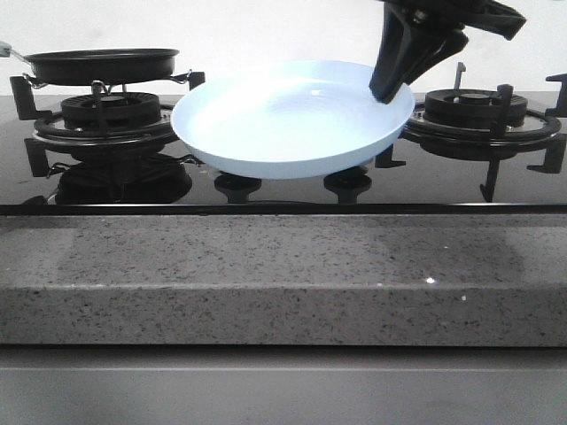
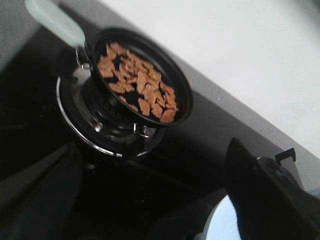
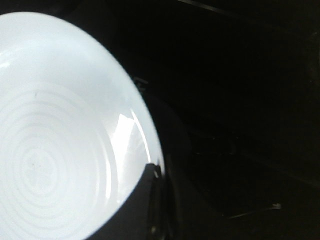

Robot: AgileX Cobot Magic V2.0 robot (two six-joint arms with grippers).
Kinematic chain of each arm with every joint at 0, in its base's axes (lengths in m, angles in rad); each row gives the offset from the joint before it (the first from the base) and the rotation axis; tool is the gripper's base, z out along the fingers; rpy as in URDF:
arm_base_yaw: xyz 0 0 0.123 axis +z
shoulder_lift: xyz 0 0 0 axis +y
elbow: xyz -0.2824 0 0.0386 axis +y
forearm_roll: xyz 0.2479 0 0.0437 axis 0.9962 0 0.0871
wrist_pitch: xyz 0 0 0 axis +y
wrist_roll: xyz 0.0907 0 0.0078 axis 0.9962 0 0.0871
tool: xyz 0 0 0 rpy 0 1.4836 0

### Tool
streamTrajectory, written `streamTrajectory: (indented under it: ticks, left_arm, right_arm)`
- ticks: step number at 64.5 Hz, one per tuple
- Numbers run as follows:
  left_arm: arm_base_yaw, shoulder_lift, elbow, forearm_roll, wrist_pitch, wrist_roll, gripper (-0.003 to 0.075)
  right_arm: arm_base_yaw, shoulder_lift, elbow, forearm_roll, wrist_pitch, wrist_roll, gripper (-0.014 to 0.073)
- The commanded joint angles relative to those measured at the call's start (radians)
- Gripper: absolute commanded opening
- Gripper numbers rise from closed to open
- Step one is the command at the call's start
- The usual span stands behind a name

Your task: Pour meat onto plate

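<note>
The pale blue-white plate [image 1: 283, 119] hangs above the middle of the black hob, empty. My right gripper [image 1: 390, 88] is shut on its right rim; in the right wrist view one dark finger [image 3: 142, 205] lies over the rim of the plate [image 3: 55, 150]. The meat [image 2: 137, 82], orange-brown pieces, lies in the black frying pan [image 2: 185, 100] on the left burner; in the front view the pan [image 1: 102, 62] hides it. My left gripper [image 2: 155, 215] is open and empty, well short of the pan, with the plate's edge [image 2: 222, 225] beside it. It is out of the front view.
The pan's pale handle [image 2: 52, 20] points away to the left. An empty right burner with black pan supports [image 1: 478, 111] stands behind the plate's right side. A speckled grey stone counter edge [image 1: 283, 266] runs along the front of the hob.
</note>
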State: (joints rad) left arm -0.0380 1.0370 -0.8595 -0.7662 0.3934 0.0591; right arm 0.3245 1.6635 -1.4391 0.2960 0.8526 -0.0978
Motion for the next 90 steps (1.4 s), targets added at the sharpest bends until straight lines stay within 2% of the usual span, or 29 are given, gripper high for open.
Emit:
streamTrajectory:
  ticks: [1,6,12,19,24,40,70,90]
  left_arm:
    - [0.034,0.083,-0.109,-0.116,0.029,0.049,0.0563]
    - [0.074,0.149,-0.158,-0.258,0.091,0.141,0.0563]
    - [0.155,0.238,-0.199,-0.514,0.204,0.298,0.0563]
    - [0.244,0.326,-0.203,-0.767,0.363,0.400,0.0563]
    - [0.298,0.385,-0.203,-0.843,0.422,0.438,0.0563]
    - [0.368,0.499,-0.246,-0.868,0.426,0.482,0.0563]
    - [0.366,0.710,-0.454,-0.875,0.464,0.489,0.0563]
    - [0.366,0.782,-0.503,-0.905,0.500,0.489,0.0554]
  right_arm:
    - [-0.002,-0.045,-0.024,0.021,-0.044,-0.010,-0.0071]
    - [-0.002,-0.045,-0.024,0.021,-0.044,-0.010,-0.0071]
    - [-0.002,-0.045,-0.024,0.021,-0.044,-0.010,-0.0071]
    - [-0.002,-0.045,-0.024,0.021,-0.044,-0.010,-0.0071]
    - [-0.002,-0.045,-0.024,0.021,-0.044,-0.010,-0.0071]
    - [-0.002,-0.045,-0.024,0.021,-0.045,-0.010,-0.0071]
    - [-0.002,-0.045,-0.024,0.021,-0.044,-0.010,-0.0071]
    - [-0.002,-0.045,-0.024,0.021,-0.044,-0.010,-0.0071]
